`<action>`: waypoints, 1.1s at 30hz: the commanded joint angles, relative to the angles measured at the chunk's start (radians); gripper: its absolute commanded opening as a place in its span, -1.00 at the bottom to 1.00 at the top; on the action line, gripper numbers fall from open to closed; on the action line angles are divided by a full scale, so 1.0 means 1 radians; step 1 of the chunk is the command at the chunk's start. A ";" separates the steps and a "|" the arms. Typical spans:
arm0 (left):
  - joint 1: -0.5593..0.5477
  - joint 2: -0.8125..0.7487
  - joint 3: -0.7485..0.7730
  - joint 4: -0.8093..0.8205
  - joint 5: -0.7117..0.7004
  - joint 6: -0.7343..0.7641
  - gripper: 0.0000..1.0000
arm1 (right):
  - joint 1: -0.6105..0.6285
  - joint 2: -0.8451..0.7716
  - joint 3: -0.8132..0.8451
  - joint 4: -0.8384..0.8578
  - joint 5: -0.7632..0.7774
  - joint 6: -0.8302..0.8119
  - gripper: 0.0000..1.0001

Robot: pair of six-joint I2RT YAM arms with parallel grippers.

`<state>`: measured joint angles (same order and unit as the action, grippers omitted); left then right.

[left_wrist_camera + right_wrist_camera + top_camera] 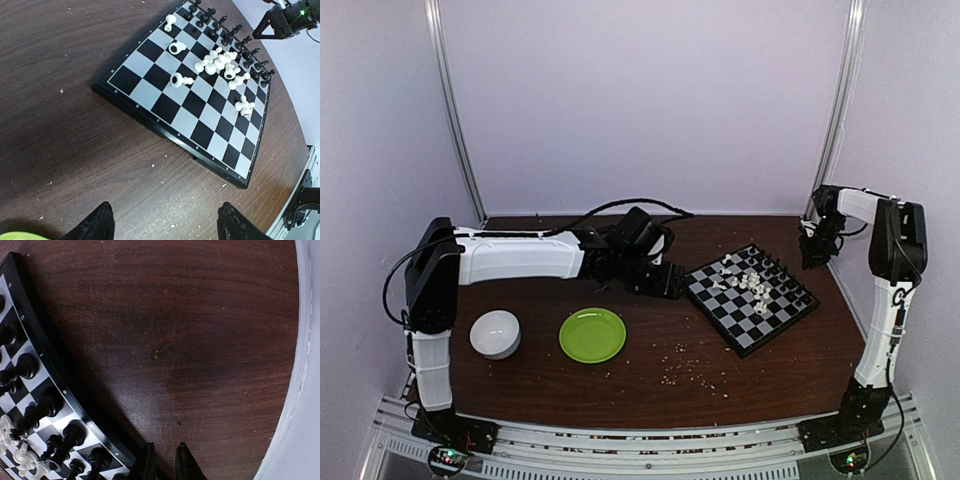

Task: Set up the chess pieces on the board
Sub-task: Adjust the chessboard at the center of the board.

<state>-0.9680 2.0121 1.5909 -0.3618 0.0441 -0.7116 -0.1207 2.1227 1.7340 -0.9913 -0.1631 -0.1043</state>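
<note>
The board (752, 298) is set right of centre, with white chess pieces (220, 62) heaped on it and black ones ranked along one edge. The left gripper (165, 225) is held wide open and empty, short of the opposite edge. The right gripper (165, 464) is seen almost closed on nothing, just beside the black-piece edge.

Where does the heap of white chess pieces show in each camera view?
Top external: white chess pieces heaped right of centre, mid-board.
Left wrist: upper right, on the board's far half.
Right wrist: bottom-left corner, only a few in frame.
Shared landmark: the row of black pieces along the board's edge beside the heap.
</note>
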 commanded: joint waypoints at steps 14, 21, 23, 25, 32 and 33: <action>0.019 0.062 0.055 0.065 0.035 -0.032 0.44 | -0.014 0.031 -0.015 -0.083 -0.029 0.018 -0.97; 0.058 0.061 0.054 0.060 0.048 -0.046 0.48 | -0.014 -0.013 -0.099 -0.063 -0.046 0.042 -0.49; 0.066 0.058 0.055 0.060 0.062 -0.040 0.48 | -0.014 -0.019 -0.115 -0.059 -0.030 0.044 -0.47; 0.073 0.053 0.054 0.060 0.068 -0.033 0.47 | -0.015 -0.021 -0.123 -0.057 -0.009 0.045 -0.47; 0.091 0.037 0.033 0.069 0.067 -0.027 0.47 | -0.012 -0.022 -0.130 -0.067 0.006 0.026 -0.65; 0.096 0.035 0.028 0.072 0.067 -0.027 0.46 | -0.010 -0.026 -0.137 -0.066 -0.001 0.024 -0.67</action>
<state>-0.8856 2.0647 1.6161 -0.3370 0.0975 -0.7464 -0.1326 2.1391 1.6165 -1.0454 -0.1776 -0.0746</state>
